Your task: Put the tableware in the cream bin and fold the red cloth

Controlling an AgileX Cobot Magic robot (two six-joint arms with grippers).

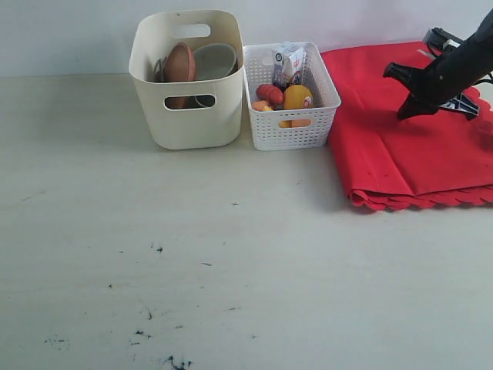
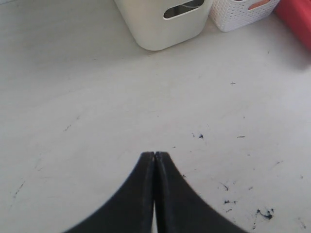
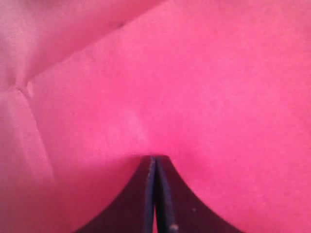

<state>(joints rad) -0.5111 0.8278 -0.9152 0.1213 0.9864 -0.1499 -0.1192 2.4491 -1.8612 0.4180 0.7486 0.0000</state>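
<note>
The cream bin (image 1: 192, 127) stands at the back, holding the brown wooden plate (image 1: 179, 63) on edge and the pale bowl (image 1: 214, 60). The cup, knife, spoon and chopsticks cannot be made out. The red cloth (image 1: 408, 162) lies folded at the right, its scalloped edge toward the front. My right gripper (image 1: 404, 112) hovers over the cloth's far part, shut, with nothing visible between its jaws; up close it shows as right gripper (image 3: 156, 158) against red cloth (image 3: 218, 97). My left gripper (image 2: 154, 154) is shut over bare table, facing the cream bin (image 2: 155, 29), and is outside the exterior view.
A white lattice basket (image 1: 293, 135) with toy food and a milk carton (image 1: 290, 62) stands between the bin and the cloth. The pale tabletop (image 1: 192, 254) in front carries dark scuff marks. In the left wrist view the basket (image 2: 238, 14) and a cloth corner (image 2: 296, 19) show.
</note>
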